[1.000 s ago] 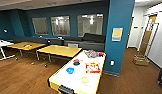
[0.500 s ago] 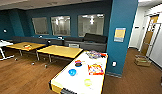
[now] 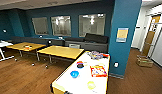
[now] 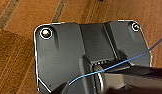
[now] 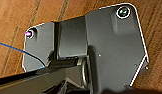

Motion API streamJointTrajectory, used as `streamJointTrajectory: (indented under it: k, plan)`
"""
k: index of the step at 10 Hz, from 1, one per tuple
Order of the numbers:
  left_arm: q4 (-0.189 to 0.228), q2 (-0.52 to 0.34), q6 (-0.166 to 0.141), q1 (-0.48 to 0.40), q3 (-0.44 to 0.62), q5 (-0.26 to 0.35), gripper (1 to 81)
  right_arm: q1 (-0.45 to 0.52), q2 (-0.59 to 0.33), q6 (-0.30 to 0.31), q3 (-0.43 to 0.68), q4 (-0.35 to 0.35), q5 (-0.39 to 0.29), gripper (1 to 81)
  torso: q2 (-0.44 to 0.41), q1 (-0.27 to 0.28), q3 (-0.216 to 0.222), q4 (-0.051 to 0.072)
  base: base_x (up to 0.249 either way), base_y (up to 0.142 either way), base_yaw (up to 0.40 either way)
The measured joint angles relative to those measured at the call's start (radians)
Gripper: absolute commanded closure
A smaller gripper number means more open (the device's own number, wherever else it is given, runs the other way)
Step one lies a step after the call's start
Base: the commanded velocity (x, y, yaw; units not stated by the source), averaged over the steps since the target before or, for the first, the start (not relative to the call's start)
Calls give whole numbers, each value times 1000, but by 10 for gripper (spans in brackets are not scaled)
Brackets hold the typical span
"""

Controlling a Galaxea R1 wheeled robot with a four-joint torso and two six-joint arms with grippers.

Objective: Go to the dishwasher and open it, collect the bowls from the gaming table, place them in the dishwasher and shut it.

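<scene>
The gaming table, long with a white top, stands just ahead and below in the head view. On it sits a bright blue bowl. Farther along is a dark bowl with an orange-red one that seems stacked with it. A colourful board-game box lies to the right of the bowls, and a pale yellow round item is near the close end. The dishwasher is out of view. Both wrist views look down on brown wooden floor past the robot's dark plate.
Two yellow-topped tables stand left of the white one, and a dark sofa runs along the blue wall. A teal pillar rises right of the table. A cardboard box sits on the floor by the right corridor.
The whole head view has shifted slightly: the white table sits a little lower and larger, so the camera has moved towards it. Nothing on the table has moved.
</scene>
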Motion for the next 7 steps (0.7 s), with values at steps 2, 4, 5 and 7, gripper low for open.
streamJointTrajectory:
  k: [2,4,5,7]
  plan:
    - [0,0,0,0,1,0,10,0,-2,0,0,0,0,10,0,0,0,0,108,76,0]
    - [0,0,0,0,0,0,10,0,0,0,0,0,0,10,0,0,0,0,108,75,0]
    - [0,0,0,0,0,0,10,0,0,0,0,0,0,10,0,0,0,0,108,75,0]
    - [0,0,0,0,0,0,10,-3,-3,0,0,0,0,10,0,0,0,0,108,75,0]
